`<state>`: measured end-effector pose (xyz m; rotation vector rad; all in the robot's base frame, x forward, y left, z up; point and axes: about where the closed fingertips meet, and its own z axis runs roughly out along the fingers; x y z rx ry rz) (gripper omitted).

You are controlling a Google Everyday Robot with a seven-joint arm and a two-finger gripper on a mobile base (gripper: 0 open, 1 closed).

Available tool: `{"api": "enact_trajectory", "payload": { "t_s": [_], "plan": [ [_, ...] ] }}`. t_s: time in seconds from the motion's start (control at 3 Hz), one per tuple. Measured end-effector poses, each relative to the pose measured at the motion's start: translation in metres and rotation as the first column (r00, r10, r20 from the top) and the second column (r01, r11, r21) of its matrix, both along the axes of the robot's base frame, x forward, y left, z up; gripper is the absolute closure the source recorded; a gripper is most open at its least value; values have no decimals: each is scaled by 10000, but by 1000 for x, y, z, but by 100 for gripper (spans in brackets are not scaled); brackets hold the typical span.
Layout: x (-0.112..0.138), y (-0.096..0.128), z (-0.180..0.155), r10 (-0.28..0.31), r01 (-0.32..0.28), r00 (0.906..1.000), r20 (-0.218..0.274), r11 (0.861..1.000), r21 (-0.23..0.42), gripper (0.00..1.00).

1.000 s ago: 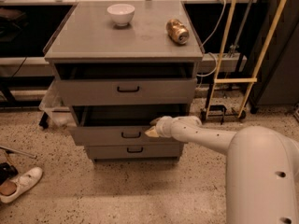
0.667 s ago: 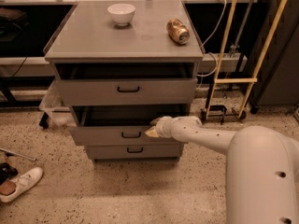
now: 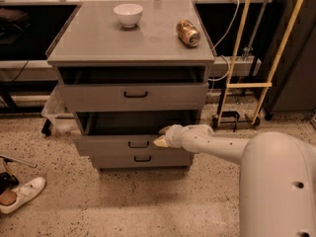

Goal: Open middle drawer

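The middle drawer (image 3: 108, 145) of the grey cabinet stands partly pulled out, with a dark gap above its low front panel. Its small black handle (image 3: 138, 144) sits at the panel's centre. My gripper (image 3: 162, 137) is at the drawer's top front edge, just right of the handle, on the end of the white arm (image 3: 212, 144) that reaches in from the lower right. The tray inside is in shadow.
The top drawer (image 3: 133, 96) is also slightly out, and the bottom drawer (image 3: 142, 159) is shut. A white bowl (image 3: 128, 14) and a tipped can (image 3: 188, 32) lie on the cabinet top. A white shoe (image 3: 22, 194) lies on the floor at left, and a yellow frame (image 3: 247, 84) stands at right.
The middle drawer's front has come a little further out toward the camera, and the gripper has moved with it. Everything else is unchanged.
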<state>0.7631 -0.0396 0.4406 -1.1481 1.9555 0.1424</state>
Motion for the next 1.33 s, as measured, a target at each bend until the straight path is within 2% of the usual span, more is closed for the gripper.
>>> {"api": "enact_trajectory", "payload": {
  "t_s": [0.67,1.0,1.33],
  "plan": [
    [-15,0,-3,530,-516,9980,340,9978,-405,100],
    [-16,1,-1,528,-514,9980,337,9979,-406,100],
    [-26,-8,-9,477,-464,9985,276,9979,-452,100]
  ]
}}
